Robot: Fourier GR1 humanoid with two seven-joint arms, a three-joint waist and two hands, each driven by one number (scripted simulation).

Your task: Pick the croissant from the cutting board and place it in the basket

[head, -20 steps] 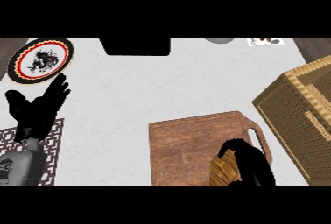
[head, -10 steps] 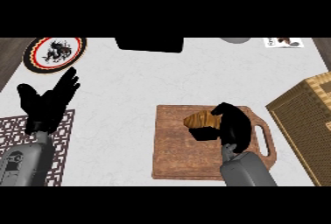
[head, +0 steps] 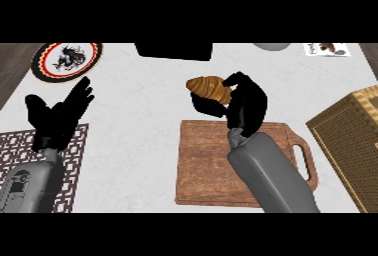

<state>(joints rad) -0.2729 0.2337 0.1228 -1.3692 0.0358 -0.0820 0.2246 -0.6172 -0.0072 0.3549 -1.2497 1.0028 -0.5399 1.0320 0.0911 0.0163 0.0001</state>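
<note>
My right hand [head: 245, 106] is curled round a golden-brown croissant [head: 207, 87] and holds it above the white counter, just beyond the far edge of the wooden cutting board [head: 214, 170]. The board lies bare under my right forearm, its handle pointing right. The woven basket [head: 353, 135] stands at the right edge of the view, well right of the croissant. My left hand [head: 57, 117] rests open at the left, fingers up.
A round plate [head: 66, 60] with a red rim and dark dragon design lies at the far left. A black box [head: 174, 50] sits at the back centre. A patterned mat [head: 29, 150] lies under my left forearm. A small card [head: 328, 49] lies at the back right.
My right hand has closed on the croissant and raised it off the board, moving it up and to the far side. The left hand stays still.
</note>
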